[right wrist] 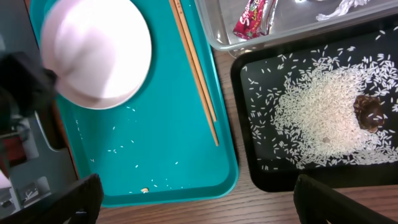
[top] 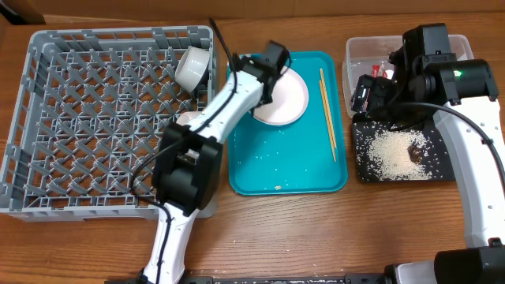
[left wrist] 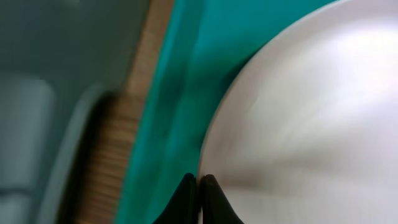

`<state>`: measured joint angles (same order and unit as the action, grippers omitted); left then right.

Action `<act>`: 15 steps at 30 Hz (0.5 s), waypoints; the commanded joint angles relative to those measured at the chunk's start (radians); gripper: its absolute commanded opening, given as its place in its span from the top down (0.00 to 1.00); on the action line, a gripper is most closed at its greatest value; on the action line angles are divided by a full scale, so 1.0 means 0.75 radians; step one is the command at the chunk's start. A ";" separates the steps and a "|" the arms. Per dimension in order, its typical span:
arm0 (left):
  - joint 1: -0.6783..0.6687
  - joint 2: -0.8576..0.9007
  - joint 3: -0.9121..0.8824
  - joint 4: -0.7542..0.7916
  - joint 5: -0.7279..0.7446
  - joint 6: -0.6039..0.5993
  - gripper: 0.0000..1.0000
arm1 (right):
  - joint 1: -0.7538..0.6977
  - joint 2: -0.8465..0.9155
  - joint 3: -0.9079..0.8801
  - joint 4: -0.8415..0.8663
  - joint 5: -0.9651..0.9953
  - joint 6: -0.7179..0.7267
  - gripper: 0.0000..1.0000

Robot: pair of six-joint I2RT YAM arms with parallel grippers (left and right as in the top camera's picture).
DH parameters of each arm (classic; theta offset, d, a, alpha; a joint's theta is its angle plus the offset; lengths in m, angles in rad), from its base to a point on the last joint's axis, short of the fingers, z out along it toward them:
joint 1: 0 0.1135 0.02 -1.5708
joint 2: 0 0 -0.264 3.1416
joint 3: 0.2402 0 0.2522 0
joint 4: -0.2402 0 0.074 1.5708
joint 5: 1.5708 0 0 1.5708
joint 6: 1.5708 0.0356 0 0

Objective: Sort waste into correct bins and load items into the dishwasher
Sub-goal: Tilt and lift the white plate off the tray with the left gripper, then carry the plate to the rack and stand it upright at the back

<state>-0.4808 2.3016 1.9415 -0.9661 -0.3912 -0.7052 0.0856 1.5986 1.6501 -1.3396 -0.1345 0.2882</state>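
The step in hand looks like loading the dishes: the plate (top: 286, 101) lies on the upper middle of the teal tray (top: 288, 170), and the left gripper (left wrist: 199, 190) sits at the plate's edge nearest the tray's left rim. In the left wrist view its 2 fingers are drawn almost together with the plate's rim seemingly running between them, so it appears to pinch the plate, though the blur leaves that a judgement. The dish rack (top: 118, 33) stands just left of the teal tray and already has 1 white cup (top: 192, 67) in the corner closest to the tray. The next move likely calls for lifting the plate clear of the tray's lip, carrying it left, and tipping it on edge into the lattice without knocking the cup. The 2 chopsticks (right wrist: 196, 74) lie side by side along the tray's right side, untouched. Right of the tray, the clear tub (top: 355, 47) holds the red wrapper (right wrist: 252, 18) and crumpled paper (right wrist: 339, 7); the black tray (top: 443, 162) below it holds rice (right wrist: 317, 112) and a brown lump (right wrist: 368, 112). A few grains (right wrist: 124, 146) remain on the teal tray. The right gripper (right wrist: 198, 190) hangs just right of the teal tray, fingers spread wide and empty. The wrapper carries pale lettering, too small to read.
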 commanded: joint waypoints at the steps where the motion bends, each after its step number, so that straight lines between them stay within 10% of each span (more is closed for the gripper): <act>1: 0.022 -0.196 0.122 -0.011 -0.126 0.483 0.96 | 0.000 -0.004 0.007 0.003 -0.011 -0.002 0.01; 15: 0.061 -0.636 0.145 0.051 -0.870 1.047 0.96 | 0.000 -0.004 0.007 0.003 -0.011 -0.002 0.00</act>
<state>-0.4603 1.8652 2.0346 -0.9474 -0.8696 -0.0906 0.0856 1.5986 1.6501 -1.3399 -0.1345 0.2878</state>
